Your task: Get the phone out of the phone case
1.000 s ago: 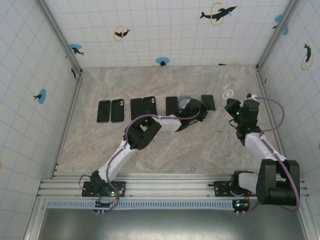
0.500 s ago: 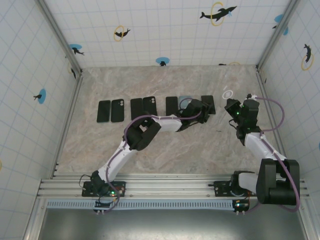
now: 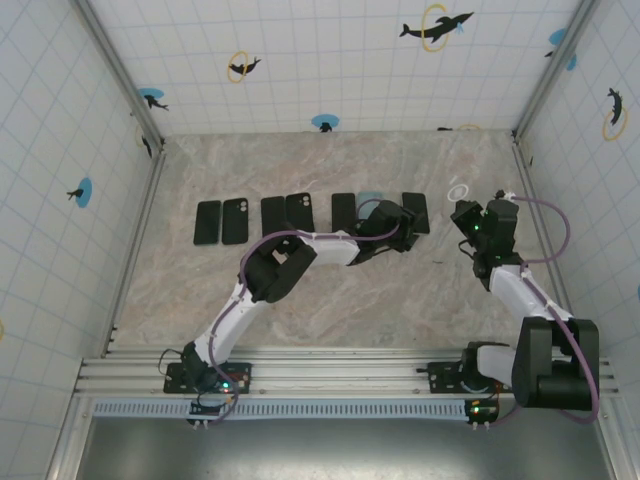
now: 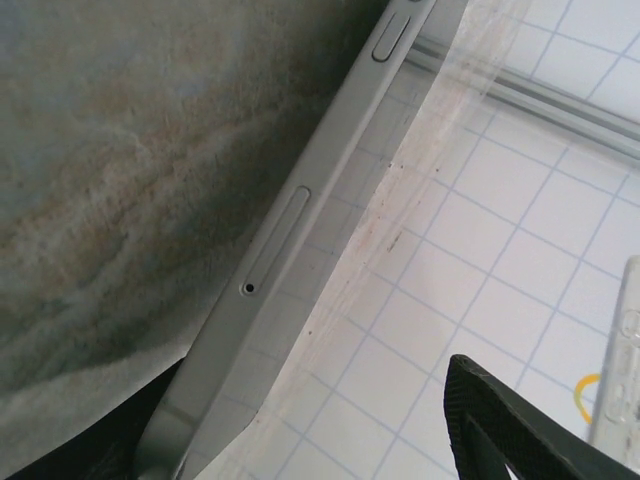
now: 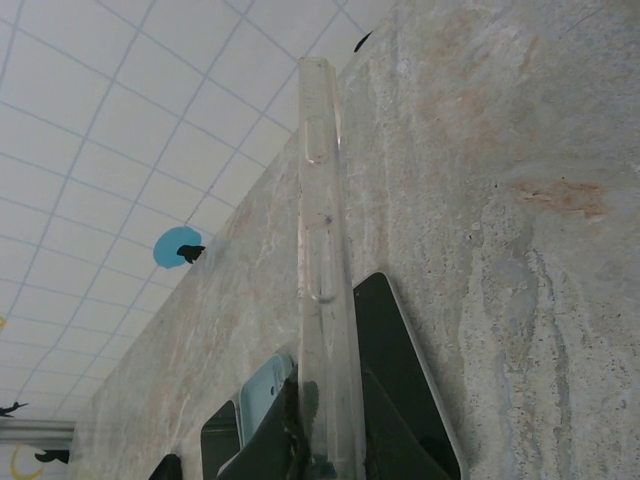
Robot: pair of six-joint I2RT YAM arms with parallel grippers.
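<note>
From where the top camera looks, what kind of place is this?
Probably an enclosed robot test cell: white grid-tiled walls with dolphin stickers, a marble-patterned tabletop, and two white robot arms bolted to an aluminium rail.

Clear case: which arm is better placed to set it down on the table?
Right. The right gripper is shut on the clear case; the left gripper is away from it, by the row of phones.

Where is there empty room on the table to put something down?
The table's near half, between the row of phones and the arm bases, is bare. So is the far strip by the back wall. It is crowded along that row, around the left gripper.
</note>
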